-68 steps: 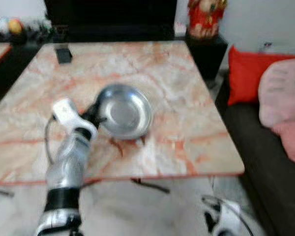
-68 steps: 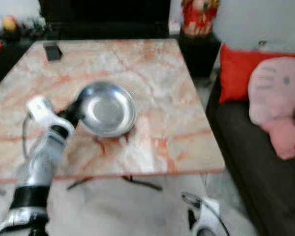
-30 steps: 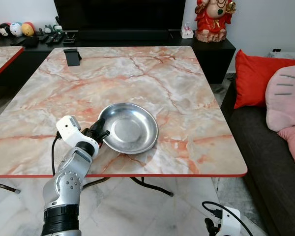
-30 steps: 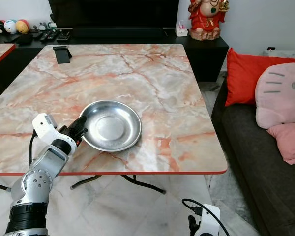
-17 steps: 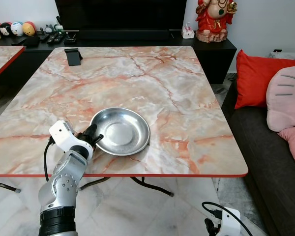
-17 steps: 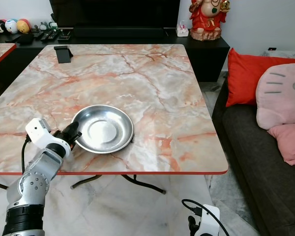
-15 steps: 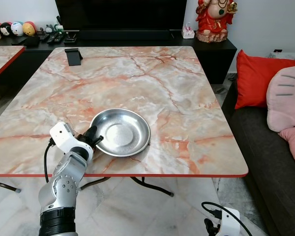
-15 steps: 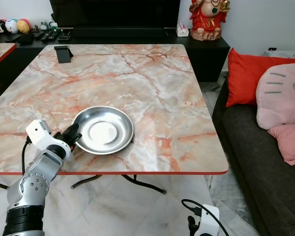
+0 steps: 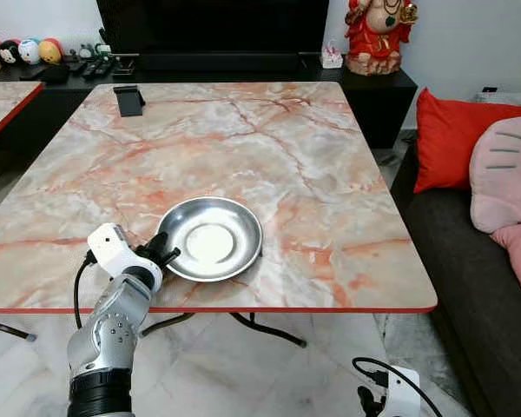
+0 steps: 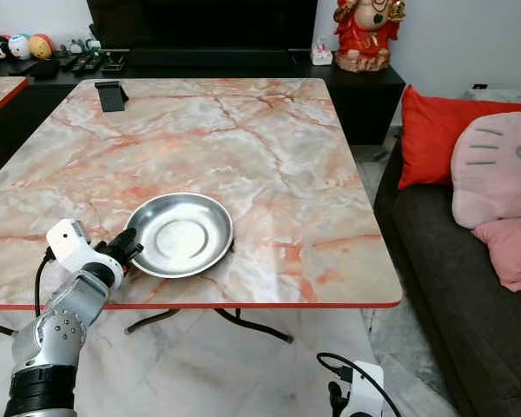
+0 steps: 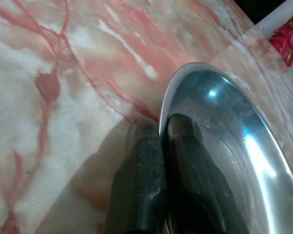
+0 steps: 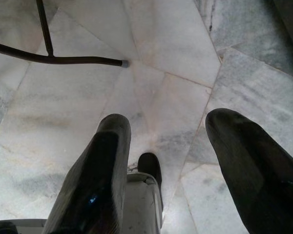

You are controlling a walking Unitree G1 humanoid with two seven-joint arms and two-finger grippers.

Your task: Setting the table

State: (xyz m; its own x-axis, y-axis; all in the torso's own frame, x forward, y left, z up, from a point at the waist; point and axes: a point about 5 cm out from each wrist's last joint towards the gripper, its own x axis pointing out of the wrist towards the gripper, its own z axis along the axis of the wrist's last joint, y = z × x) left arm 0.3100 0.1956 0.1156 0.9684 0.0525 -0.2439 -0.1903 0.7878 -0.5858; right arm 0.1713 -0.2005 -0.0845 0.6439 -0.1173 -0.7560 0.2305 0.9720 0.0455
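From my head camera I see a big marble table (image 9: pixel 269 139) with pink and orange veins. On it sits a round metal plate (image 9: pixel 210 238). It is shiny and silver, shallow, with a flat middle and a raised rim. It lies flat with its open side up, near the front edge of the table, on my left side. It is round, so it has no long side and points no special way. My left gripper (image 9: pixel 167 254) is at the plate's rim on its left side, and its two black fingers pinch that rim. A small black stand (image 9: pixel 128 99) sits at the far left corner of the table. A red cushion (image 9: pixel 451 139) and a pink cushion (image 9: pixel 504 174) lie on the dark sofa to my right.

From my left wrist I see my fingers (image 11: pixel 185 161) pressed close together with the thin rim of the plate (image 11: pixel 224 146) between them, one inside the plate and one outside on the marble.

From my right wrist I see my right gripper (image 12: pixel 168 146) hanging above the pale tiled floor (image 12: pixel 161 44), its fingers spread wide apart and holding nothing. A thin black table leg (image 12: pixel 58 59) crosses the floor.
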